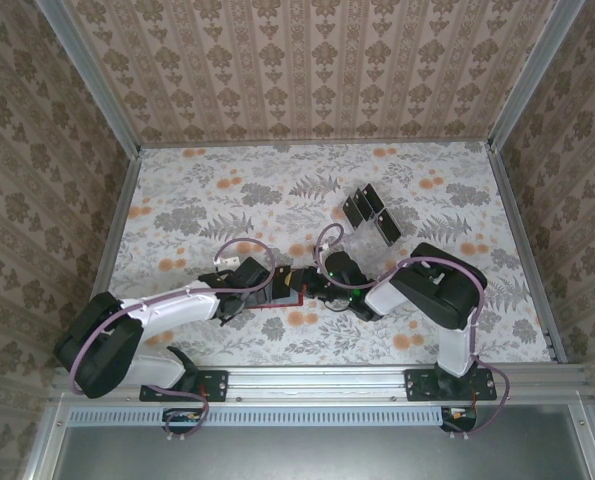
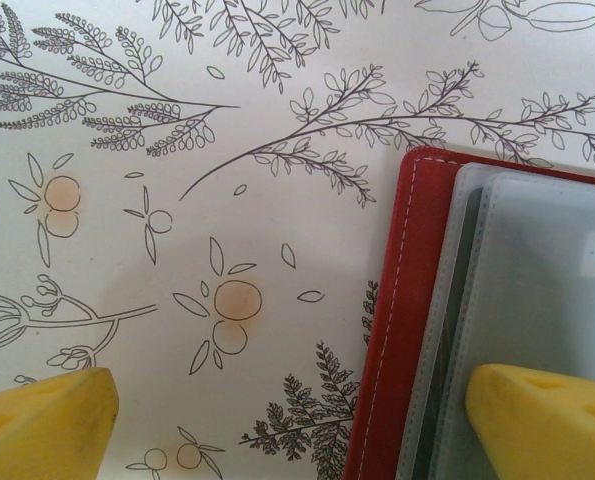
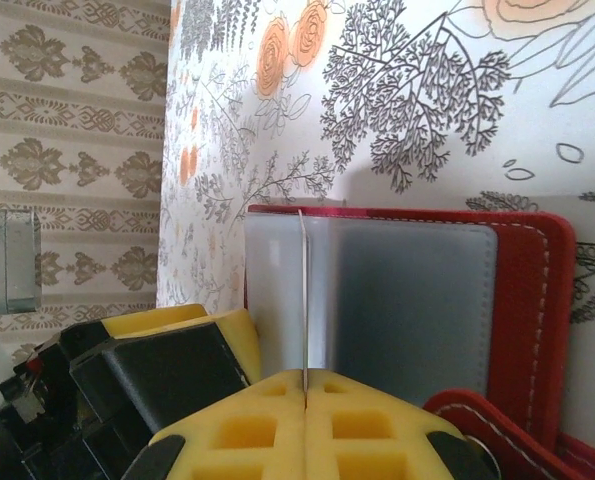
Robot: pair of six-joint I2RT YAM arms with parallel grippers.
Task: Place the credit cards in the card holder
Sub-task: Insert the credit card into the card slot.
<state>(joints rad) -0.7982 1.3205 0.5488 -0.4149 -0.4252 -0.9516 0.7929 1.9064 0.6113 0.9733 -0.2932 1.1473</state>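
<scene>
The red card holder (image 2: 392, 300) lies open on the floral table, its grey sleeves (image 2: 547, 270) facing up. My left gripper (image 2: 292, 420) is open: one yellow finger (image 2: 537, 420) rests over the sleeves, the other (image 2: 47, 420) over bare table. My right gripper (image 3: 305, 385) is shut on a thin credit card (image 3: 303, 300), seen edge-on and standing over the card holder's (image 3: 527, 300) grey sleeves. From above, both grippers (image 1: 267, 285) (image 1: 302, 283) meet at the card holder (image 1: 273, 303). More black credit cards (image 1: 370, 212) stand farther back.
The black cards stand in a clear plastic rack (image 1: 362, 238) behind my right arm. Patterned walls close the table on three sides. Open tabletop lies to the left and far right.
</scene>
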